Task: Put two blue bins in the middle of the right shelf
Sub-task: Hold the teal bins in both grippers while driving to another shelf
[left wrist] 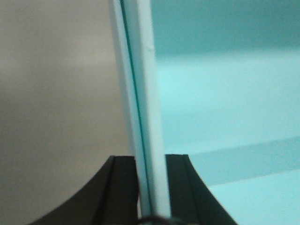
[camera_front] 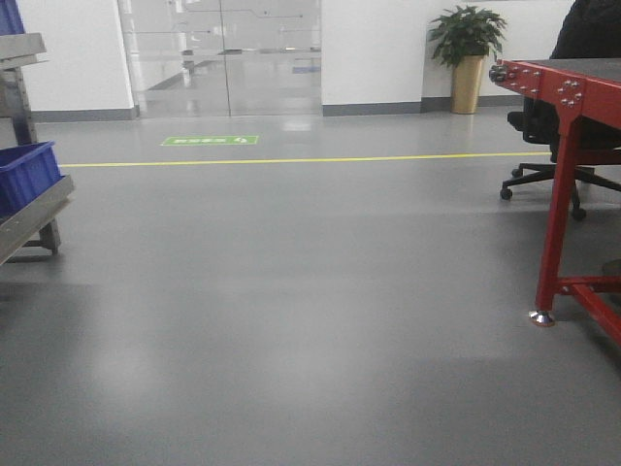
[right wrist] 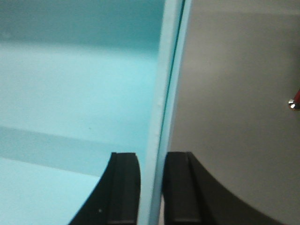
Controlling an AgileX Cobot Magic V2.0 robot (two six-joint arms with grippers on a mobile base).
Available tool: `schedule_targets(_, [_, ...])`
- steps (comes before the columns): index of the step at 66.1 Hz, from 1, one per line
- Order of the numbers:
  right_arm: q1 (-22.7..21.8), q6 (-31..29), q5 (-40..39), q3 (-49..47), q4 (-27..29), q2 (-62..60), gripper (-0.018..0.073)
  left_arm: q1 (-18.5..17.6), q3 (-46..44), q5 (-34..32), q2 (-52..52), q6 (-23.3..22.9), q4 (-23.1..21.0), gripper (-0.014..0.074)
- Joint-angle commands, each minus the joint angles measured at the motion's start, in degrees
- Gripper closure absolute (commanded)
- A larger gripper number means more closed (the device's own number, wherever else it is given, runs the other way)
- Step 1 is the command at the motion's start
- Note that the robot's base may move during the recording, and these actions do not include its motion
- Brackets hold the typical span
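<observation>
The left gripper [left wrist: 151, 190] and right gripper [right wrist: 151, 190] are each pinched onto an opposite side wall of the bin [left wrist: 225, 117], its interior lying between them, while a second bin [camera_front: 24, 175] sits on the rack [camera_front: 41, 216] at far left.

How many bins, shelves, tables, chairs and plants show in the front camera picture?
Blue bins: 2
Shelf: 1
Red table: 1
Office chair: 1
Potted plant: 1
Total: 6
</observation>
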Motion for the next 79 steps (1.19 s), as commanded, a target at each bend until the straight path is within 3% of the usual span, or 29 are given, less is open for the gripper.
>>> schedule_targets(1, [0.14, -1.50, -4.16, -1.14, 2.44, -1.23, 0.0722, -0.04, -1.01, -5.53, -0.97, 1.07, -0.17, 0.0707])
schedule_targets(79, [0.14, -1.50, -4.16, -1.14, 2.44, -1.23, 0.0722, -0.04, -1.01, -5.53, -0.97, 1.07, 0.33, 0.0707])
